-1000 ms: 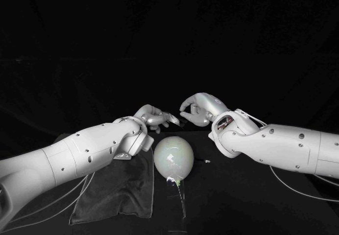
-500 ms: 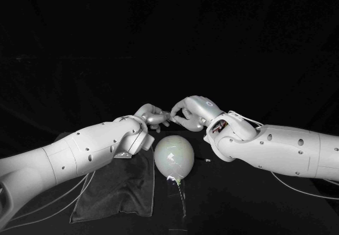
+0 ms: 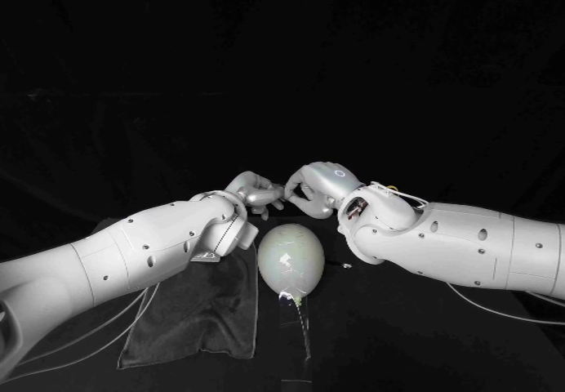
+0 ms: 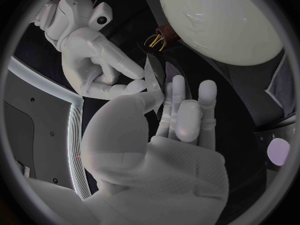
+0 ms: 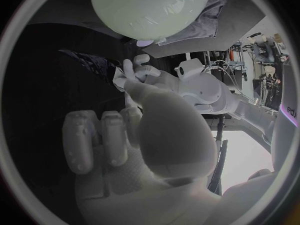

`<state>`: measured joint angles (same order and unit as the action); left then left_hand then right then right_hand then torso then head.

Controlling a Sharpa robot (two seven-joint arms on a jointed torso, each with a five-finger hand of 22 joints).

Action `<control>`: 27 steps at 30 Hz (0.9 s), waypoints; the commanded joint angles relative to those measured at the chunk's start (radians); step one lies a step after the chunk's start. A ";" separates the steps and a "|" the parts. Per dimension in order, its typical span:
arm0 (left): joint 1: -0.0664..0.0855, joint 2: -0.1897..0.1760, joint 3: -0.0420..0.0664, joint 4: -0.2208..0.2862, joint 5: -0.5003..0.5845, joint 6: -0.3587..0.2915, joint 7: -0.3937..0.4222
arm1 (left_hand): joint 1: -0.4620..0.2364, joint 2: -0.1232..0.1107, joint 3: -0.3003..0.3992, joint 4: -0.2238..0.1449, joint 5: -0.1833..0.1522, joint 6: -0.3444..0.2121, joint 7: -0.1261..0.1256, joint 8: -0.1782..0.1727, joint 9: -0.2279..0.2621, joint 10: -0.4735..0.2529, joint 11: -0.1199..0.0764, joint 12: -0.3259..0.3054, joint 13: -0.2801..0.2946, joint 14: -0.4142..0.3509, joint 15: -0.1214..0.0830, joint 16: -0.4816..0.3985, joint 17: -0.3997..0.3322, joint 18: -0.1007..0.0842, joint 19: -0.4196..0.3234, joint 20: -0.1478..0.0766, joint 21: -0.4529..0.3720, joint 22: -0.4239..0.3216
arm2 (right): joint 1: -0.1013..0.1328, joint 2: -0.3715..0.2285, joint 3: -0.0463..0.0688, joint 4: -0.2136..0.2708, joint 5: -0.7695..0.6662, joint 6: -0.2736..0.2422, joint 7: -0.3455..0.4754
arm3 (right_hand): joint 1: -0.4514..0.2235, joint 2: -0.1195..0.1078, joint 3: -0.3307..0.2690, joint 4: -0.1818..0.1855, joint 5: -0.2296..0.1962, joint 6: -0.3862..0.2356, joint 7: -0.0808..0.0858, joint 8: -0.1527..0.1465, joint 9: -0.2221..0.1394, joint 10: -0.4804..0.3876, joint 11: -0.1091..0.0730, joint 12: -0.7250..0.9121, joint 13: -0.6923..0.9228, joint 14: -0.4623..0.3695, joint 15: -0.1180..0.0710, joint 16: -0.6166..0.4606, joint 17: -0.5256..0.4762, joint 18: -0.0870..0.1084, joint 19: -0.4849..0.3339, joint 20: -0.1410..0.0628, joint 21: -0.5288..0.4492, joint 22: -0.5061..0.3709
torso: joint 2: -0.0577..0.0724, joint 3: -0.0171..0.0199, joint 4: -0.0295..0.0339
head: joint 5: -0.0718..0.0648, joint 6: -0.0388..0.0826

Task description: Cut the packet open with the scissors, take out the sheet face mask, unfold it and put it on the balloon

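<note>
A pale oval balloon [image 3: 291, 260] lies on the table in front of me, also seen in the left wrist view [image 4: 225, 20] and the right wrist view [image 5: 150, 7]. Just beyond it my left hand [image 3: 257, 194] and right hand [image 3: 316, 192] meet above the table. Between them is a small thin packet [image 4: 154, 77], dark and crinkled in the right wrist view [image 5: 90, 60]. My left hand [image 4: 181, 115] pinches it between thumb and fingers. The right hand [image 4: 94, 60] pinches its other edge with its fingertips [image 5: 128, 75]. Most of the packet is hidden in the head view.
A dark cloth [image 3: 200, 318] lies on the table left of the balloon, under my left forearm. A clear glossy strip [image 3: 297, 335] runs from the balloon's tied end toward me. A tiny pale object [image 3: 346, 266] sits right of the balloon.
My right hand has moved left and closed in on my left hand, so the two now meet at the packet. The left hand has stayed almost in place.
</note>
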<state>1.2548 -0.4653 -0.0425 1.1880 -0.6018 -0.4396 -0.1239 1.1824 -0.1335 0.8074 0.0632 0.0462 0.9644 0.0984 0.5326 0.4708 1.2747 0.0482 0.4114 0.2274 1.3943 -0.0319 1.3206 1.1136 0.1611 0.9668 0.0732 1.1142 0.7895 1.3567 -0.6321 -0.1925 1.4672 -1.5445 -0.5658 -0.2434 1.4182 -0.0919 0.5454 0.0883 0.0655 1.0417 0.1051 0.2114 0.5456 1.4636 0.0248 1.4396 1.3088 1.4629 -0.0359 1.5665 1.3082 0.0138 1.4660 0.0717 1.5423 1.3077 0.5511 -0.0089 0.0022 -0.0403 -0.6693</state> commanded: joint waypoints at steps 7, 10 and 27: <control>0.002 -0.002 0.001 0.007 0.005 0.015 0.010 | -0.008 0.005 0.089 -0.088 0.004 0.007 -0.001 0.003 0.001 0.027 -0.024 -0.005 -0.001 0.003 -0.003 0.006 0.000 0.008 0.007 0.000 0.002 -0.001 | 0.000 0.009 0.000 -0.023 -0.046 0.048 -0.078 | -0.017 0.003 0.007 -0.001 -0.004 -0.008 0.001 -0.006 -0.002 0.050 0.000 0.002 0.165 0.108 -0.003 0.004 0.263 -0.007 0.089 -0.002 0.006 0.250 | -0.001 0.0001 -0.0025 | -0.002 -0.001; 0.002 -0.003 0.001 0.010 0.006 0.017 0.011 | -0.009 0.006 0.091 -0.089 0.004 0.007 -0.001 0.003 0.001 0.027 -0.024 -0.006 -0.001 0.002 -0.003 0.005 -0.002 0.008 0.006 0.000 0.002 -0.002 | 0.000 0.016 0.000 -0.035 -0.049 0.059 -0.098 | -0.024 0.004 0.011 -0.003 -0.005 -0.015 0.003 -0.011 -0.006 0.045 0.002 -0.007 0.160 0.108 -0.002 0.004 0.263 -0.006 0.085 -0.001 0.000 0.247 | 0.000 0.0010 -0.0010 | -0.004 -0.001; 0.002 -0.003 0.001 0.030 0.013 0.020 0.050 | -0.025 0.053 0.070 -0.113 0.002 -0.025 0.011 0.004 0.013 -0.024 -0.007 0.002 -0.010 -0.147 0.019 -0.061 -0.119 0.012 -0.153 0.030 -0.062 -0.060 | 0.000 0.055 0.000 -0.059 -0.069 0.086 -0.169 | -0.082 -0.033 0.002 0.011 -0.014 -0.061 0.022 -0.057 -0.039 0.024 0.018 -0.041 0.139 0.108 0.012 0.004 0.263 0.002 0.067 0.011 -0.027 0.233 | 0.000 0.0002 -0.0003 | -0.011 0.001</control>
<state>1.2543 -0.4721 -0.0432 1.2100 -0.5957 -0.4362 -0.1116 1.1519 -0.0926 0.7895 0.0451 0.0449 0.9461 0.1059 0.5337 0.4826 1.2570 0.0402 0.4108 0.2177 1.2514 -0.0127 1.2546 0.9925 0.1605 0.8196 0.1022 1.0561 0.7260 1.3568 -0.5788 -0.1924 1.4085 -1.5813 -0.5010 -0.3771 1.3432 -0.1247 0.5465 0.0926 0.0556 0.9842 0.1266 0.1567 0.5076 1.4646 0.0343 1.4046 1.3082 1.4664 -0.0321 1.5667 1.3074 0.0139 1.4641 0.0737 1.5197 1.3073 0.5503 -0.0088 0.0016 -0.0505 -0.6686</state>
